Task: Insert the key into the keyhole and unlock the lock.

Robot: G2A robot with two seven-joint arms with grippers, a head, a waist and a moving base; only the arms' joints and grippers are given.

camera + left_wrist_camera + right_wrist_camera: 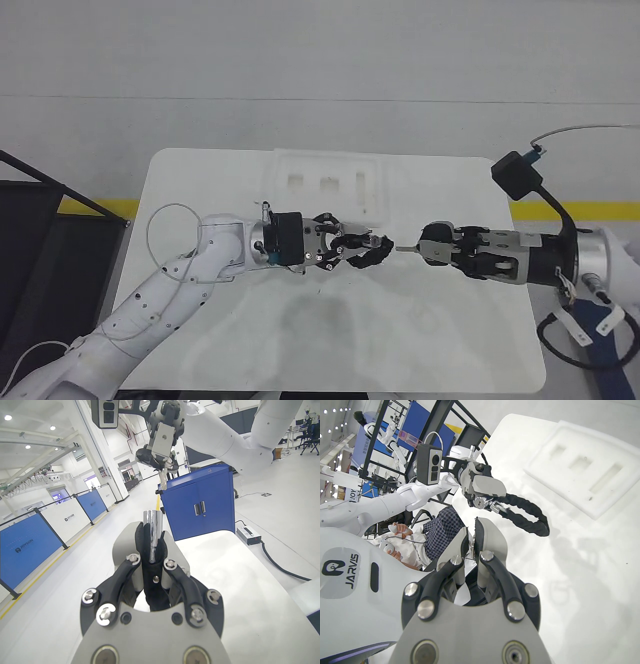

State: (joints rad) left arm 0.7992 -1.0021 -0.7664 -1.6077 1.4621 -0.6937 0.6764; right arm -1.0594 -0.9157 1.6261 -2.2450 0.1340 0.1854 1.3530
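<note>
Though barely visible, key (405,247) in right tool (419,248).

Key (163,480) head buried in right gripper (162,465); lock (153,525) base hidden inside left gripper (151,540); key tiny from above.

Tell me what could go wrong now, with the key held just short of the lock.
1. The key, pinched in the right end effector, may meet the keyhole off-axis and jam or skid off its rim.
2. The left end effector grips the lock by its smooth chrome barrel; a push or twist could make it slip.
3. The black cable loop sticks out beside the keyhole and could snag the key.
</note>
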